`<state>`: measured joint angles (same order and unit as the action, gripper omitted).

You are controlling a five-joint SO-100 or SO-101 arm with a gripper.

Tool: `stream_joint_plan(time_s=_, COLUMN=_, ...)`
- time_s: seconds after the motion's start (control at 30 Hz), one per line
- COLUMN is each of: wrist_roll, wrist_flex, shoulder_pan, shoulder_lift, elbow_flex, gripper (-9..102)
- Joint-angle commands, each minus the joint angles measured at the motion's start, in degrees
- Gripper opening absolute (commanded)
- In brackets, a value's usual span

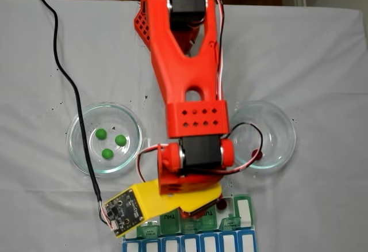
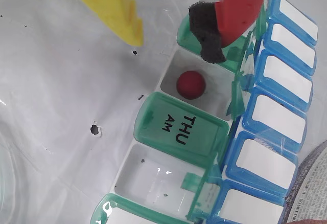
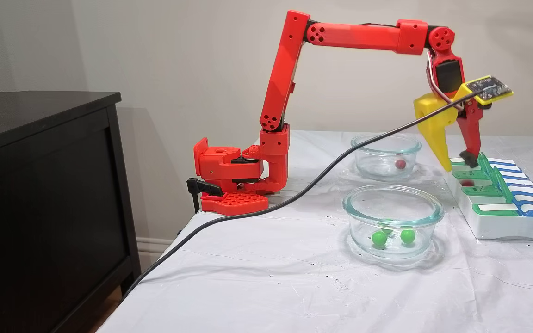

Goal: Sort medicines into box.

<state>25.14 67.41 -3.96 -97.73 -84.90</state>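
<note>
One dark red ball point(image 2: 191, 85) sits nearest my wrist camera, resting on the floor of an uncovered compartment of the pill organiser point(image 2: 173, 127), just beside the shut green lid marked THU AM. I see my hand point(image 2: 179, 42) poised above that row with its jaws spread apart and nothing between them: the yellow finger hangs over the white cloth off the organiser's edge, and the red finger with its black pad hangs over the neighbouring green lid. Another uncovered compartment on the other side of the THU lid holds only a few dark specks, and the blue-lidded row runs along the far side of the organiser in this view. From the fixed side view, the hand point(image 3: 456, 164) points down at the organiser point(image 3: 502, 222), which lies at the right end of the counter point(image 3: 266, 286). Closer to that camera stands a clear glass dish point(image 3: 393, 222) holding green balls point(image 3: 379, 237); in the fixed view from above I count three of them point(image 1: 107, 153) in the left dish point(image 1: 75, 137). A second glass dish point(image 3: 386, 155) farther back holds one dark red ball point(image 3: 400, 163). Beyond it the arm's red base point(image 3: 232, 185) is clamped at the counter's edge, with a black cable point(image 3: 294, 196) trailing across the cloth.
</note>
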Motion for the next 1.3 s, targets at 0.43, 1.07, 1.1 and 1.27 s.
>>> stream_joint_plan(time_s=0.43, wrist_roll=3.08, wrist_flex=11.6, shoulder_pan=-3.78, shoulder_lift=-15.64, elbow_flex=4.39, gripper=19)
stream_joint_plan(time_s=1.07, wrist_roll=-2.55, wrist_flex=11.25, shoulder_pan=-19.78, shoulder_lift=-35.33, elbow_flex=-13.18, gripper=14)
stream_joint_plan(time_s=1.1, wrist_roll=-2.81, wrist_flex=10.72, shoulder_pan=-20.21, shoulder_lift=-36.12, elbow_flex=-14.06, gripper=13)
stream_joint_plan(time_s=1.27, wrist_roll=-3.52, wrist_flex=8.96, shoulder_pan=-22.85, shoulder_lift=-38.14, elbow_flex=-18.02, gripper=13)
